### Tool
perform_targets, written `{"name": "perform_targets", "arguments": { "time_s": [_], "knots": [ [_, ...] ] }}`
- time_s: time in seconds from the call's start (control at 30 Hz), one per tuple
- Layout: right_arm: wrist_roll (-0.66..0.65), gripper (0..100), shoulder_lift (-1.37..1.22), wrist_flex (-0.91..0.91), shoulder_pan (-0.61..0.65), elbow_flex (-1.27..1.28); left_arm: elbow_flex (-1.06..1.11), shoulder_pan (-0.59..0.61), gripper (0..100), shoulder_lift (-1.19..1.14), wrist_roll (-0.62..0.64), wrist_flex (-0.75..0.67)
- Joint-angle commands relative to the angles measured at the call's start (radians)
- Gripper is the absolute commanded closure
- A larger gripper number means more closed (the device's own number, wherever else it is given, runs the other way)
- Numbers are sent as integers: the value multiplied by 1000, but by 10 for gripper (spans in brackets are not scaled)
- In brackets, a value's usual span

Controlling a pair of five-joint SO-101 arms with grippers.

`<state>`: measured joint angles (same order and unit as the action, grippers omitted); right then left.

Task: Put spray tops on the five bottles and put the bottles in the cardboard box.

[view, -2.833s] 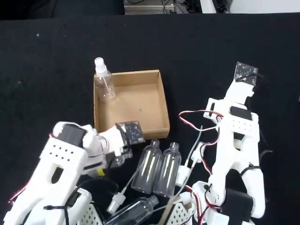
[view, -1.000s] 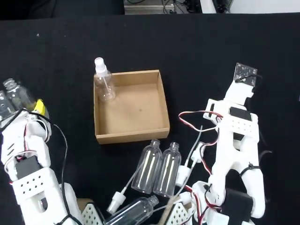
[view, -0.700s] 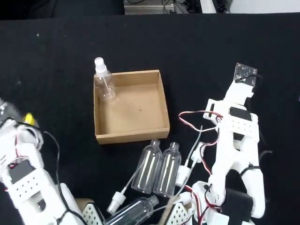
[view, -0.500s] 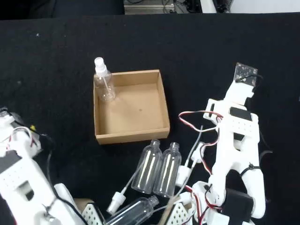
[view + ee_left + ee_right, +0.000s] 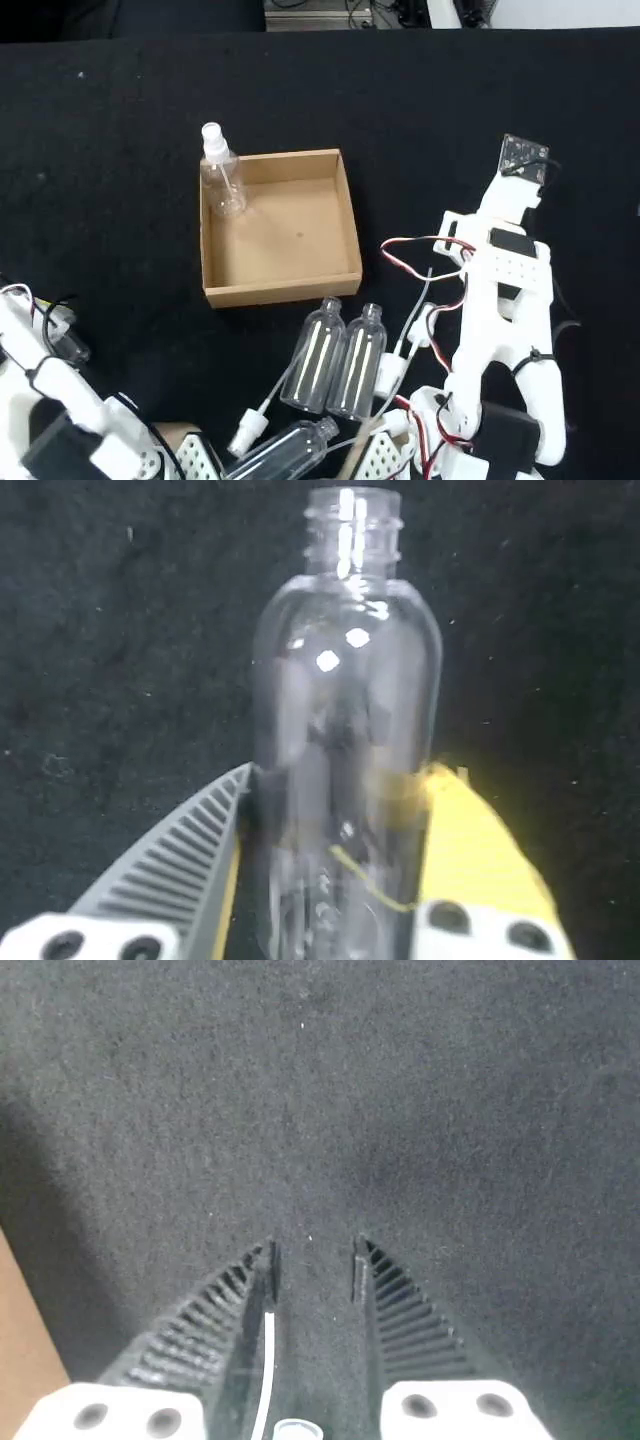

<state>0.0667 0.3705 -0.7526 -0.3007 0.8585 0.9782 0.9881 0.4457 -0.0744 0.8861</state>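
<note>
Left fingers (image 5: 225, 800) were clamped on a clear, capless plastic bottle (image 5: 345, 680), its base hidden between them, neck jutting beyond; right fingers (image 5: 262, 1260) stood slightly apart, bare black table (image 5: 450, 1080) ahead.

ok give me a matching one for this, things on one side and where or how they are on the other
Things:
1 bottle with spray top
2 left gripper
3 two uncapped bottles

States:
a lying side by side on the table by the cardboard box
b shut on a topless bottle
c upright in a corner of the box

Pairs: 1-c, 2-b, 3-a
</note>
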Motion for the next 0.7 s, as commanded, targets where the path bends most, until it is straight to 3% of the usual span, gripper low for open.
{"name": "perform_targets", "arguments": {
  "time_s": [0.0, 0.27, 0.67],
  "knots": [
    [2, 897, 50, 23, 9, -2, -64, 12, 669, -37, -5, 6],
    [2, 897, 50, 23, 9, -2, -249, 10, 669, -49, -5, 135],
    [2, 897, 50, 23, 6, -1, -394, -27, 669, -241, -5, 133]
  ]
}}
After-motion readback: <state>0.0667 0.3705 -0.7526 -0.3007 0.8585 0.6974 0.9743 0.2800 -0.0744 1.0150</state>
